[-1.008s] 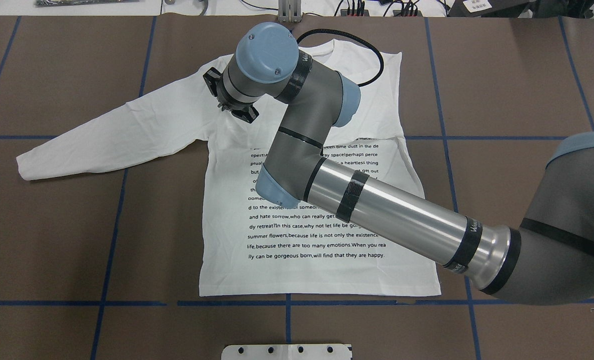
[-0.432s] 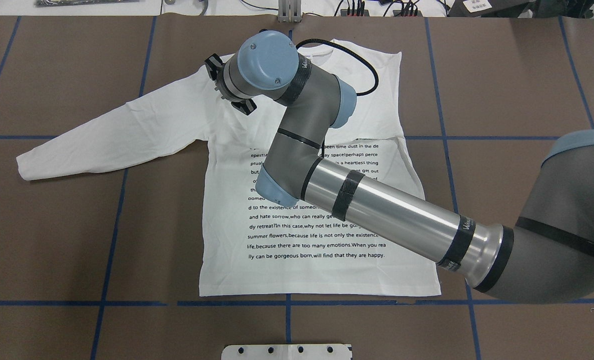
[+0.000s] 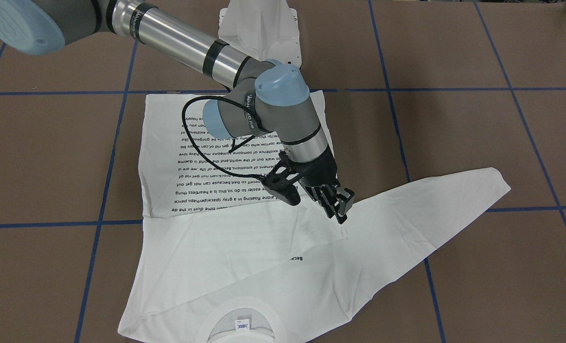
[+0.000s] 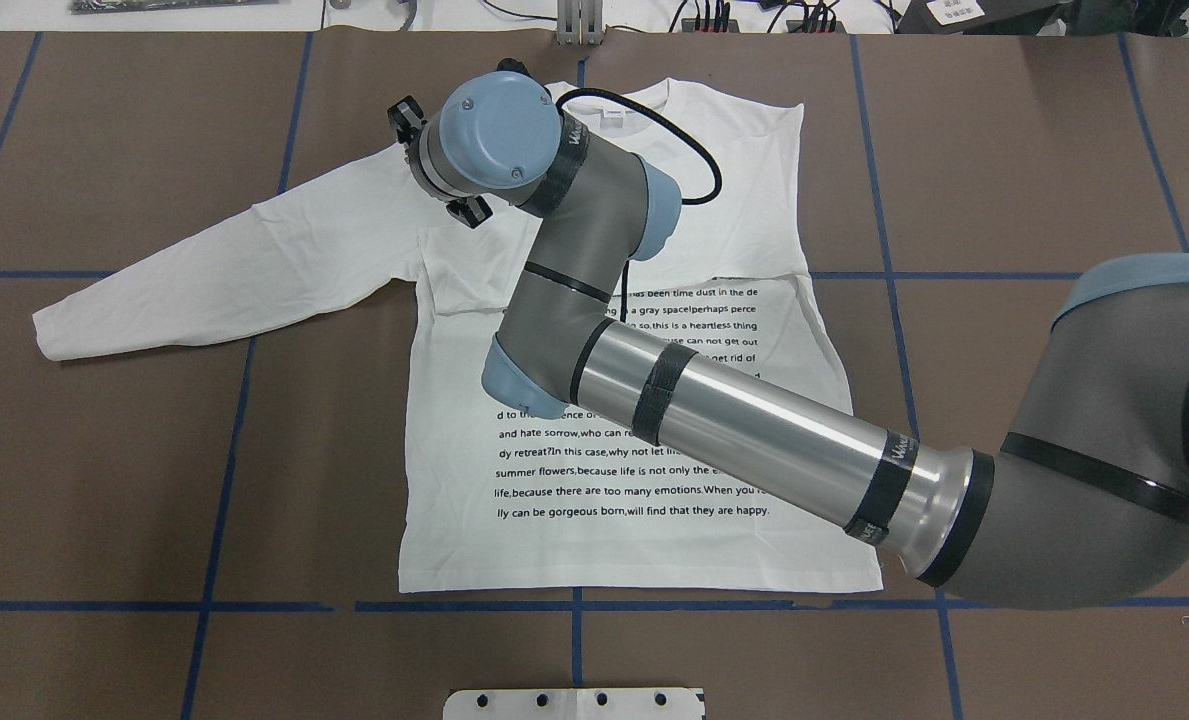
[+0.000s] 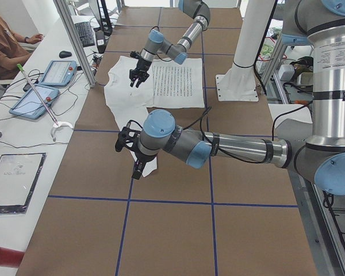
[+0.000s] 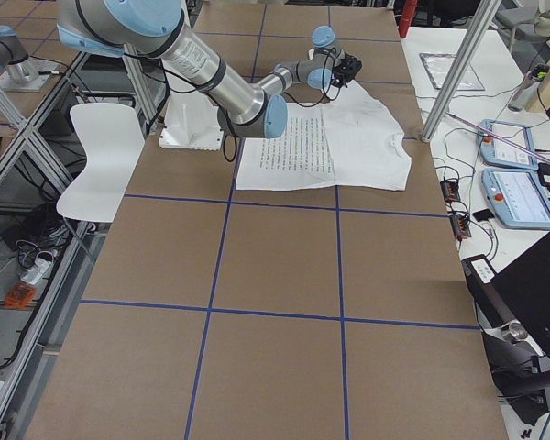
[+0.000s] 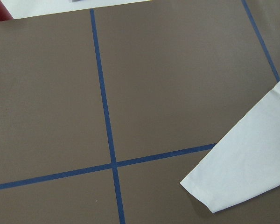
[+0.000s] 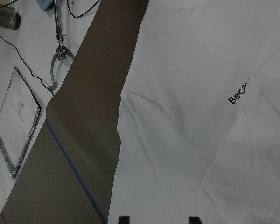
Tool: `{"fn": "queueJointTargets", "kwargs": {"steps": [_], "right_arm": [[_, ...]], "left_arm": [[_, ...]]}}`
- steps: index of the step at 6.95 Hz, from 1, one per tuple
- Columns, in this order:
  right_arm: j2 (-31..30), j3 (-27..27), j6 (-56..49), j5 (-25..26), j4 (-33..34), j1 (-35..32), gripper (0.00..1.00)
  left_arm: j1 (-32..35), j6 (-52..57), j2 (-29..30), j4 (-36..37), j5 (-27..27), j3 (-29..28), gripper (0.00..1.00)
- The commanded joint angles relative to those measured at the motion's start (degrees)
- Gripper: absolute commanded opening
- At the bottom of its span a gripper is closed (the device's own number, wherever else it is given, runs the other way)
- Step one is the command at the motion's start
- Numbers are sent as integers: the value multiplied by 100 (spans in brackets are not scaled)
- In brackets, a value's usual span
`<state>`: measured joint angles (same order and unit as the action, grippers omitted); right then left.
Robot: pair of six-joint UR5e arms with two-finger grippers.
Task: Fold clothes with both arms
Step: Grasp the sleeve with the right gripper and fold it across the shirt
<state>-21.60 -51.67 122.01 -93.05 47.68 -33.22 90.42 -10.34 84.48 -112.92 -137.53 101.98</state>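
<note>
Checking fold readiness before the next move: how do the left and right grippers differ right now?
The right gripper hangs over the shirt at its shoulder seam; the left gripper is out by the sleeve cuff. The right gripper's fingers stand apart with nothing between them; the left gripper is wide open and empty. Both are black and point down, but only the right one aims at the cloth.
</note>
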Motion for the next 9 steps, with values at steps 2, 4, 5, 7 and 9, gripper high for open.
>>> {"fn": "queueJointTargets", "kwargs": {"steps": [2, 4, 5, 7, 9], "right_arm": [[-211, -481, 86, -387, 65, -122, 99], [-1132, -1666, 42, -1361, 432, -552, 99], [-1554, -2080, 33, -1391, 504, -615, 100], [-2905, -3623, -89, -2055, 732, -1052, 100], [-3692, -4271, -606, -2498, 742, -1396, 100]], "left_arm": [[-548, -726, 16, -228, -196, -29, 100], [-1207, -1354, 129, -1191, -169, -570, 99], [-1576, -1983, 356, -1728, -143, -1096, 100], [-1870, -2696, 464, -3307, 251, -2089, 100], [-2262, -3375, 806, -3316, 287, -2454, 92]]}}
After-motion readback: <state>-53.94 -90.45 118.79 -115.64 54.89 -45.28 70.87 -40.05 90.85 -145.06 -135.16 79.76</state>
